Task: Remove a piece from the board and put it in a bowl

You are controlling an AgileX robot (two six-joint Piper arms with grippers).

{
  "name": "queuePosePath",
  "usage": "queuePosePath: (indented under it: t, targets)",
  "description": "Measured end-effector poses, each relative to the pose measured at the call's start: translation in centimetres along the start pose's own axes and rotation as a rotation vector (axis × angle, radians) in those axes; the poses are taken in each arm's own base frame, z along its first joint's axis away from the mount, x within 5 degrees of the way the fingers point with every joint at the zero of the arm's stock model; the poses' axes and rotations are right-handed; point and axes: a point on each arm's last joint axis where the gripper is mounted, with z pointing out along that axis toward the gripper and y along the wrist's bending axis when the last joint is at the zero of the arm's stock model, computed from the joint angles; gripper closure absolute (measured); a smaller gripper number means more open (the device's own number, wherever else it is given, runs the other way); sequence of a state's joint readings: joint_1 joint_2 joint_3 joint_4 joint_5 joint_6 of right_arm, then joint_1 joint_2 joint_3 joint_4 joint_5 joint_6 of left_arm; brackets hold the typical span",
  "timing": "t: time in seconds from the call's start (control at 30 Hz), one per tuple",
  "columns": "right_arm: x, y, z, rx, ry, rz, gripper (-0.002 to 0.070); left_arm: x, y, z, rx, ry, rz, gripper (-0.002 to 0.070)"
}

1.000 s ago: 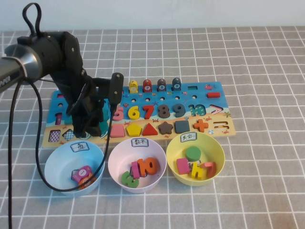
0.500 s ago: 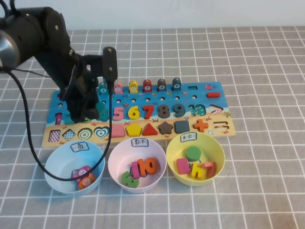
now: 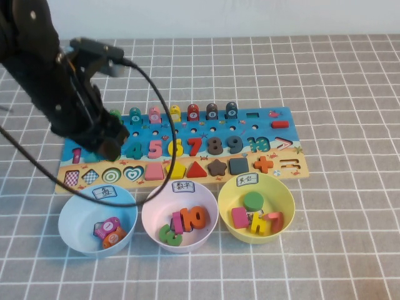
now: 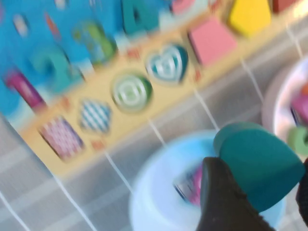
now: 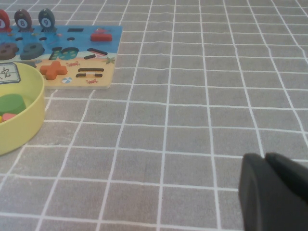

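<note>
My left gripper (image 4: 263, 195) is shut on the teal heart piece (image 4: 255, 154) and holds it in the air, over the front edge of the board and the blue bowl (image 4: 159, 197). In the high view the left arm (image 3: 75, 100) hangs over the board's left part (image 3: 262, 125) and hides the piece. The heart's patterned recess (image 3: 133, 174) lies bare in the board's sandy strip, as the left wrist view (image 4: 168, 65) also shows. The pale yellow bowl (image 3: 284, 187) stands in front of the board's right part. My right gripper (image 5: 265, 161) is shut and empty, low over the table right of that bowl (image 5: 26, 120).
Blue bowl (image 3: 69, 209), pink bowl (image 3: 150, 209) and the yellow bowl stand in a row before the board, each holding a few pieces. A green disc (image 3: 253, 200) lies in the yellow bowl. Ringed pegs (image 3: 202, 112) stand along the board's far edge. A black cable (image 3: 159, 112) loops over the board.
My left arm has risen and swung left from the board's front strip with the heart in its gripper. The heart's recess now shows. The bowls have not moved.
</note>
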State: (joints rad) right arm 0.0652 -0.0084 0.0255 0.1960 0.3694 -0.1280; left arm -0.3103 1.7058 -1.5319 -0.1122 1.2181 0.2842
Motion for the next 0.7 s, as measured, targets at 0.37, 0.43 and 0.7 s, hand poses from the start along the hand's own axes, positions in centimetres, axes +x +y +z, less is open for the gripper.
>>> queuePosePath:
  t: [0.37, 0.43, 0.7]
  targets:
    - [0.0, 0.0, 0.0, 0.0, 0.0, 0.0, 0.0694, 3.1, -5.8, 0.9, 0.047, 0.097, 0.008, 0.04]
    - [0.0, 0.0, 0.0, 0.0, 0.0, 0.0, 0.0694, 3.0, -7.1, 1.3, 0.059, 0.11, 0.056, 0.04]
    - [0.0, 0.0, 0.0, 0.0, 0.0, 0.0, 0.0694, 0.8, -11.3, 4.7, 0.103, 0.165, 0.342, 0.04]
